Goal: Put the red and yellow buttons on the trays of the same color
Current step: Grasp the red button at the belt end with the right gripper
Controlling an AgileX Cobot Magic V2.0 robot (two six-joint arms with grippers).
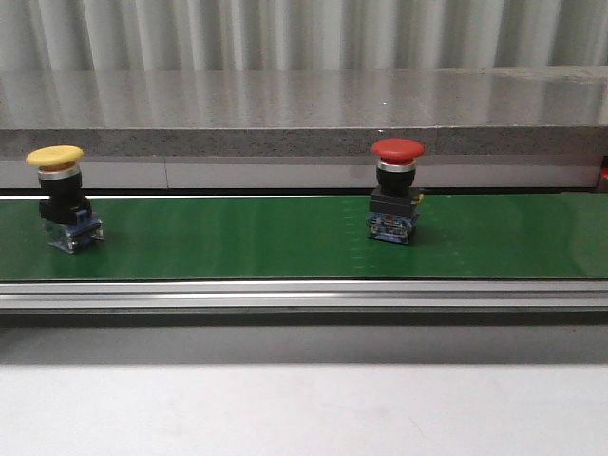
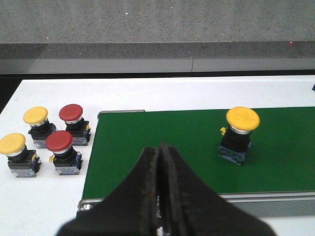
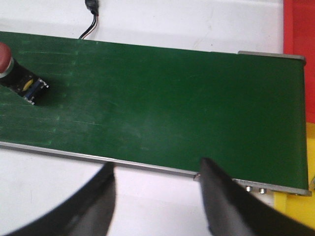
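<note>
A yellow button (image 1: 59,197) stands at the left of the green conveyor belt (image 1: 237,237), and a red button (image 1: 395,188) stands right of the middle. In the left wrist view the yellow button (image 2: 241,133) is on the belt ahead and to one side of my left gripper (image 2: 160,146), which is shut with nothing in it. In the right wrist view my right gripper (image 3: 157,169) is open and empty over the white table by the belt's edge; the red button (image 3: 17,76) shows partly at the frame's edge. A red tray (image 3: 299,29) and a yellow tray (image 3: 300,201) lie beyond the belt's end.
Two more yellow buttons (image 2: 35,125) (image 2: 17,153) and two more red buttons (image 2: 74,123) (image 2: 63,151) stand on the white table (image 2: 44,206) off the belt's end. A grey stone ledge (image 1: 304,109) runs behind the belt. A black cable (image 3: 92,17) lies on the table.
</note>
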